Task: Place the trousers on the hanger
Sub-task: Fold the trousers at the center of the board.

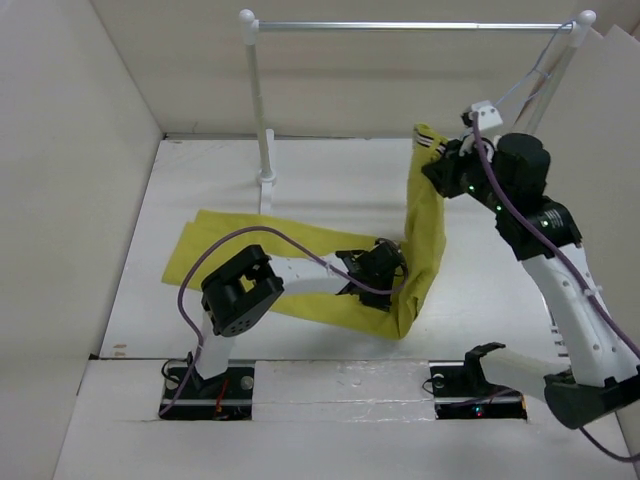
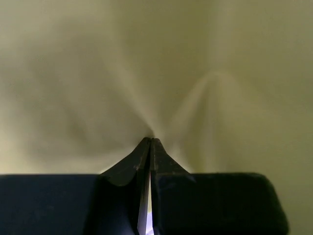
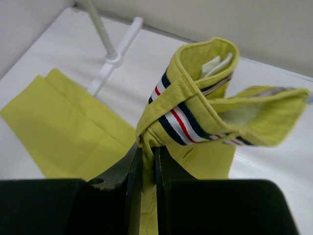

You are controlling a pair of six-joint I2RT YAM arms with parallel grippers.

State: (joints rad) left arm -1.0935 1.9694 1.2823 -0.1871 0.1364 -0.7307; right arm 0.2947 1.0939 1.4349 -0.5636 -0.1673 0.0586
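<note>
Our right hand (image 3: 146, 149) pinched the trousers (image 1: 425, 240) just under the striped waistband (image 3: 181, 120), its fingers nearly together with yellow cloth between them; it held that end up off the bench (image 1: 330, 170), below about the middle of the rail (image 1: 410, 26); from there the cloth hung down to a fold on the bench, and the legs lay flat towards the left, passing in front of the foot of the rail's left post; our left hand (image 1: 392, 272) was pressed together low on the hanging part, close to the fold; in the left wrist view the cloth puckered at its fingertips, so it too nipped the trousers; the hanger (image 1: 533, 66) hung at the right end of the rail, above and behind the right hand, apart from the trousers.
</note>
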